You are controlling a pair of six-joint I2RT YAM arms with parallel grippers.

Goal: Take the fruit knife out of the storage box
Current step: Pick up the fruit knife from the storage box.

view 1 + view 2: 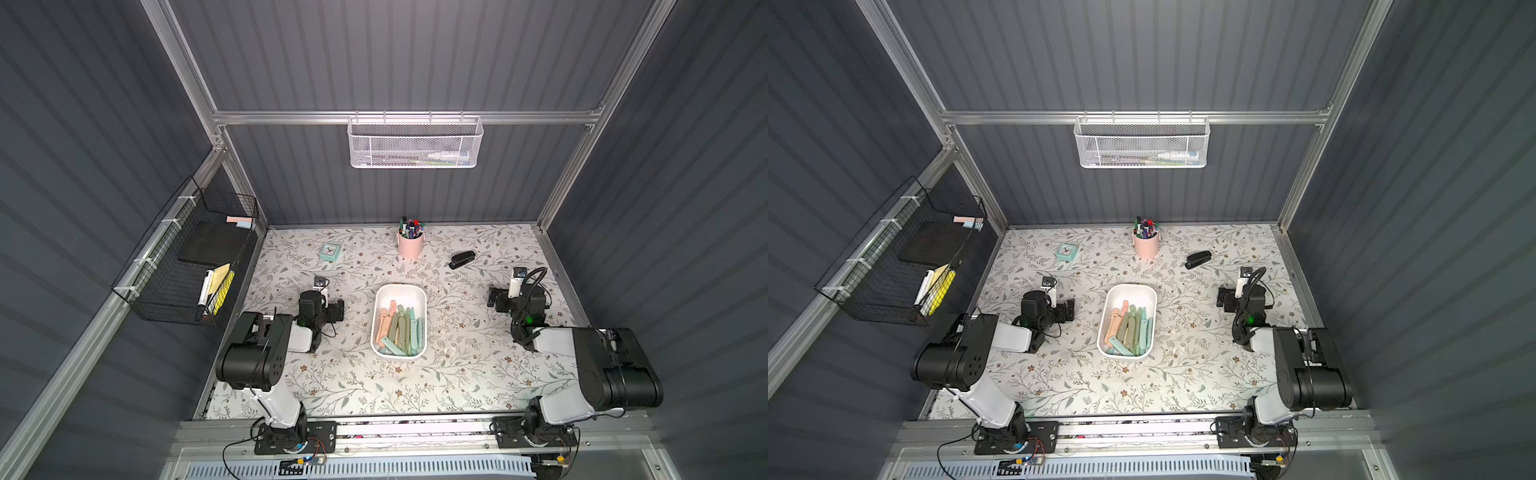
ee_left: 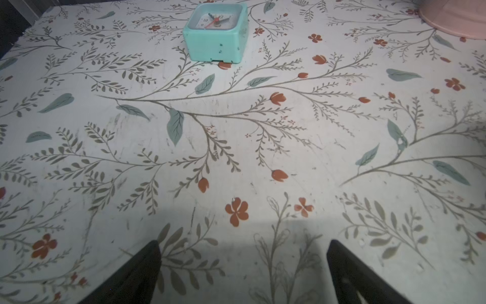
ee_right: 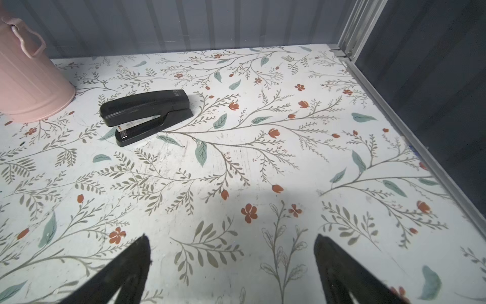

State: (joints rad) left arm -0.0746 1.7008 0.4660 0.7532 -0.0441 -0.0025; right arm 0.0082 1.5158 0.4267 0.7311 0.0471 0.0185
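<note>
The storage box (image 1: pixel 401 292) sits mid-table on the floral cover (image 1: pixel 357 374), long side pointing away from the robot base. The fruit knives (image 1: pixel 400 330) are all inside it: a loose pile of folded pastel ones, pink, green and teal, heaped toward the box's near end, with the far end bare. None is out.

To the left of the box is the left gripper (image 1: pixel 338 309), jaws spread wide with nothing between them. The wrist view shows only cover between its fingers (image 2: pixel 142 268). To the right of the box, a bit further off, is the right gripper (image 1: pixel 492 298), also wide apart and empty, fingers (image 3: pixel 126 265) over bare cover. Neither touches the box.

Beyond the box stands a pink pen cup (image 1: pixel 410 245). A teal clock (image 1: pixel 331 252) is beyond-left, a black stapler (image 1: pixel 462 259) beyond-right. A white mesh basket (image 1: pixel 415 143) hangs on the back wall above the box, and a black wire basket (image 1: pixel 187 257) on the wall far left of the box.
</note>
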